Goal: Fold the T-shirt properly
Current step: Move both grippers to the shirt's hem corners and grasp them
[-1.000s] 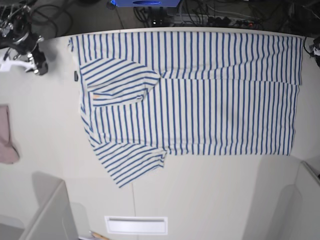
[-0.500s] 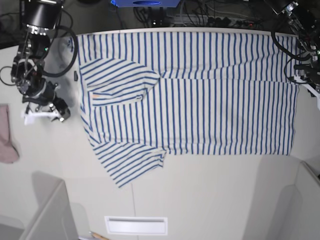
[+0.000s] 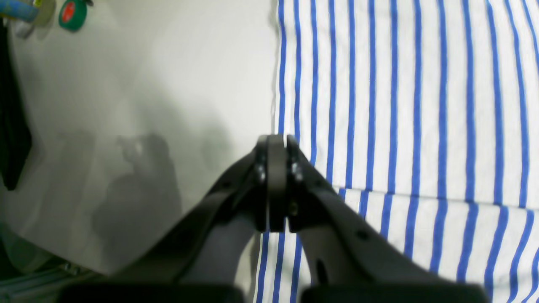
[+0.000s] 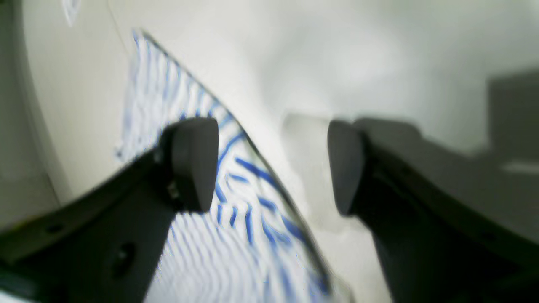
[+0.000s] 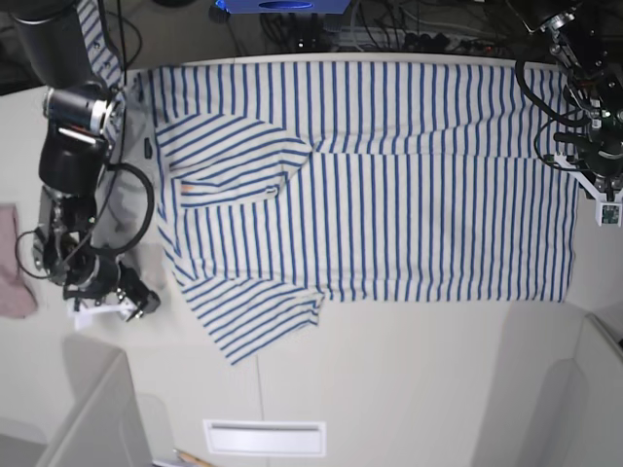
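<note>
Across the pale desk (image 5: 409, 370) one T-shirt (image 5: 389, 185) was spread flat, white with thin blue stripes, its hem toward the base view's right edge and its sleeves toward the left. One sleeve was folded in over the chest, and a tiny orange mark (image 5: 184, 185) could be seen on it; the other sleeve lay splayed out toward the near edge. A small dark label tag (image 5: 147, 148) was seen at the shirt's left border, but no writing on it could be read, and no brand was legible anywhere.

At the far left edge a small pinkish cloth (image 5: 12, 268) was lying well apart from the shirt. A white slot-shaped plate (image 5: 264, 438) was set into the desk near the front, and cables were tangled behind the desk's far edge. In the left wrist view a green round object (image 3: 72, 13) was seen at the desk's corner.

Two arms were in view. The left gripper (image 3: 276, 143) was positioned at the shirt's hem edge, its jaws pressed fully together; whether cloth was pinched between them could not be told. The right gripper (image 4: 269, 164) was held low beside the splayed sleeve, its jaws standing wide apart with nothing between them, one fingertip (image 4: 193, 162) over the striped fabric.
</note>
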Tool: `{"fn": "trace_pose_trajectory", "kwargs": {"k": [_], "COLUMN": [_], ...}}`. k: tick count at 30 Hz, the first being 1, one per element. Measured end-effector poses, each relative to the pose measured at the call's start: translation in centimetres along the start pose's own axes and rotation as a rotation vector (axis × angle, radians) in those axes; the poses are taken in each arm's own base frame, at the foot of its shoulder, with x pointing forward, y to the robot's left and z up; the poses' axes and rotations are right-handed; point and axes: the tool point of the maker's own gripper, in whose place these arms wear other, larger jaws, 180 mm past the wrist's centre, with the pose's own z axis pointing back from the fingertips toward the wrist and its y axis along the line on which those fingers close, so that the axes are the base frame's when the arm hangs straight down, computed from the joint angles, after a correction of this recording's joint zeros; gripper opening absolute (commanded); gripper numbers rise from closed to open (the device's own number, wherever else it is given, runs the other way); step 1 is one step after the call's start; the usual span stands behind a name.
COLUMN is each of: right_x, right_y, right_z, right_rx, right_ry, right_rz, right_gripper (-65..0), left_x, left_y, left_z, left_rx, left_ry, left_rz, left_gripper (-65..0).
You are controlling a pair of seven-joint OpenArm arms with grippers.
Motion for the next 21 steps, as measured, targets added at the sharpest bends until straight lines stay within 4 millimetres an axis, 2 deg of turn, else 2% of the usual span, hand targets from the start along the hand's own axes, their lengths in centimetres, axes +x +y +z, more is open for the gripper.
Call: {"fn": "trace_pose_trajectory", "kwargs": {"k": [2, 4, 6, 8, 10, 17, 21], "right_x": [-0.6, -0.5, -0.8, -2.0, -2.7, -3.5, -4.4], "right_y": [-0.8, -0.1, 1.4, 3.1, 4.4, 5.6, 6.1], "right_z": [-1.1, -2.0, -3.0, -4.1, -4.7, -5.1, -5.5], "right_rx": [-0.048, -0.035, -0.011, 0.032, 0.057, 0.083, 0.055], "right_ry": [0.035, 0.042, 0.063, 0.085, 0.094, 0.107, 0.142], "right_rz": [0.063, 0.143, 0.215, 0.269, 0.278, 0.297, 0.413], "right_gripper": [-26.1, -26.1, -26.1, -26.3, -26.6, -26.7, -26.7], "left_x": [0.0, 0.1, 0.1, 0.1, 0.2, 0.4, 0.6], "left_y": [0.1, 0.1, 0.1, 0.1, 0.1, 0.2, 0.2], "left_z": [0.0, 0.0, 0.0, 0.0, 0.0, 0.0, 0.0], "left_rx": [0.001, 0.002, 0.002, 0.002, 0.003, 0.003, 0.005], "left_ry": [-0.001, -0.003, -0.004, -0.005, -0.006, -0.012, -0.015], "left_rz": [-0.001, -0.003, -0.003, -0.003, -0.001, 0.0, -0.001], "left_gripper": [-65.0, -65.0, -65.0, -65.0, -65.0, -65.0, -65.0]}}
